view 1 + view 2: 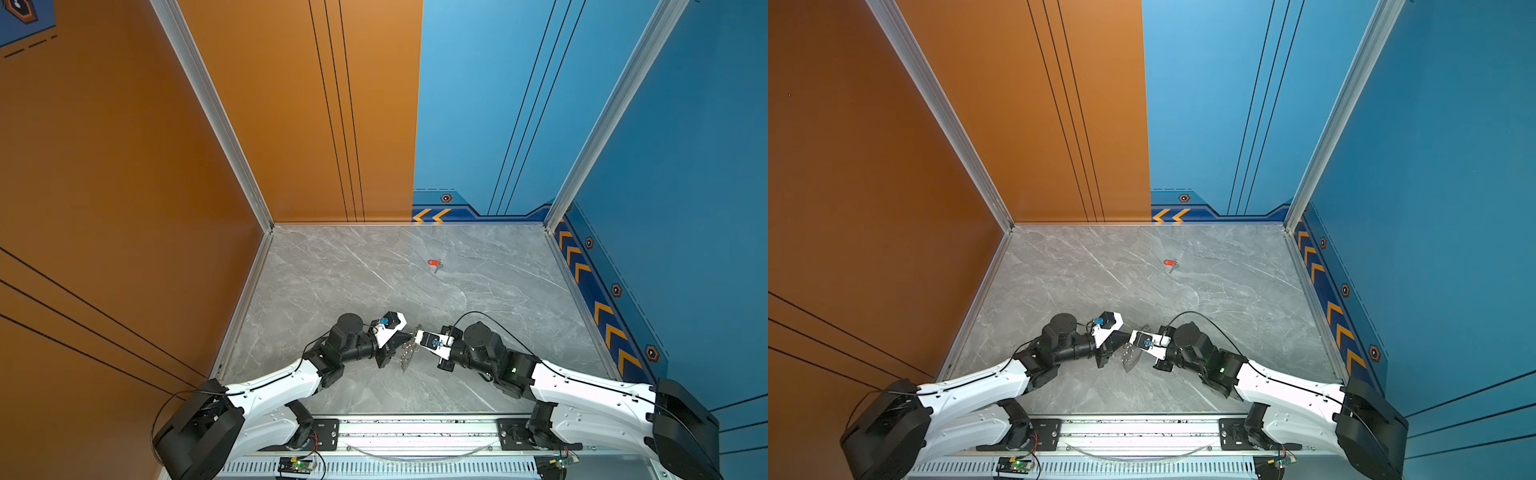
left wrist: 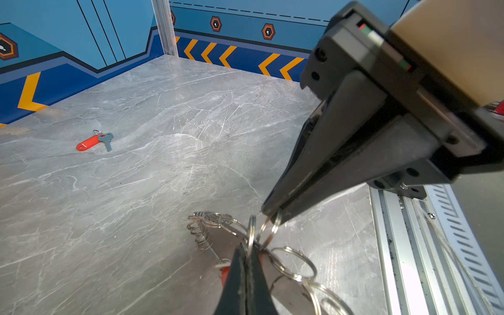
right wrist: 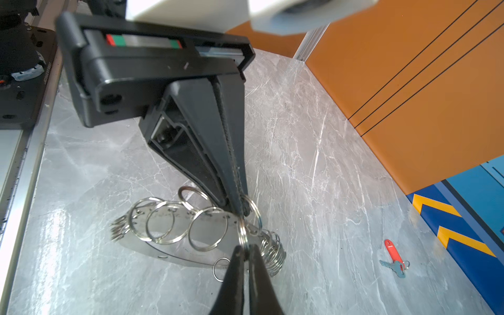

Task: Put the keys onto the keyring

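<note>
Top views: keyring (image 1: 406,359) is held btwn left gripper (image 1: 402,338) and right gripper (image 1: 417,336). Loose key (image 1: 434,262) lies well beyond on worktop (image 1: 332,270), tag crosswise, judged slightly nearer right arm.
Left wrist: both grippers are seen clamped on split rings (image 2: 294,261); only here a red tag (image 2: 224,274) shows, half hidden.
Right wrist: same pinch is confirmed.

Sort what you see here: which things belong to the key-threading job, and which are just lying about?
Belong: keyring; red-tagged key; left gripper and right gripper, jaws shut on the keyring.
Lying about: green-lit circuit board by the front rail.
</note>
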Controlling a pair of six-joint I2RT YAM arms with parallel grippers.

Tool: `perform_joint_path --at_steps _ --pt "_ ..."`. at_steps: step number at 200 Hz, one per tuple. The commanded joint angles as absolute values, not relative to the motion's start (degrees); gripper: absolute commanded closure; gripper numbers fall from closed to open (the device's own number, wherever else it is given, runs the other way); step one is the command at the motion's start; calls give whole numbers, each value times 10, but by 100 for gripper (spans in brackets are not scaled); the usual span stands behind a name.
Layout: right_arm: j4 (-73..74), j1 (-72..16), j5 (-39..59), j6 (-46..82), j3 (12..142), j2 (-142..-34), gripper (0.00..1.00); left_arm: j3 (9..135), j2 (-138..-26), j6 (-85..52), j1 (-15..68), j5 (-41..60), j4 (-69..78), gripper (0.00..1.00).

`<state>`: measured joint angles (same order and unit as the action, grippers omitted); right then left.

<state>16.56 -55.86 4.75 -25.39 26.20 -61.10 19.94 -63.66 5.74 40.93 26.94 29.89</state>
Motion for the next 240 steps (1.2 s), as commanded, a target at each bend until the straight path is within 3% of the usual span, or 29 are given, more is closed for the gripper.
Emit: perform_joint_path --at_steps 1,25,101,157,179,240 --pt "172 -555 64 -238 269 -623 95 214 -639 62 409 287 311 100" --pt "182 -555 66 -223 272 -628 100 214 -639 62 409 288 311 100" --pt "304 -519 124 -120 239 -631 100 211 -627 53 408 280 311 96" --pt "377 -489 166 -54 214 -648 100 198 -598 45 403 230 311 70" --pt "395 -485 180 -46 211 -654 100 194 -585 39 399 204 312 65" --pt "450 -470 250 -26 203 -672 100 189 -574 47 394 265 319 73"
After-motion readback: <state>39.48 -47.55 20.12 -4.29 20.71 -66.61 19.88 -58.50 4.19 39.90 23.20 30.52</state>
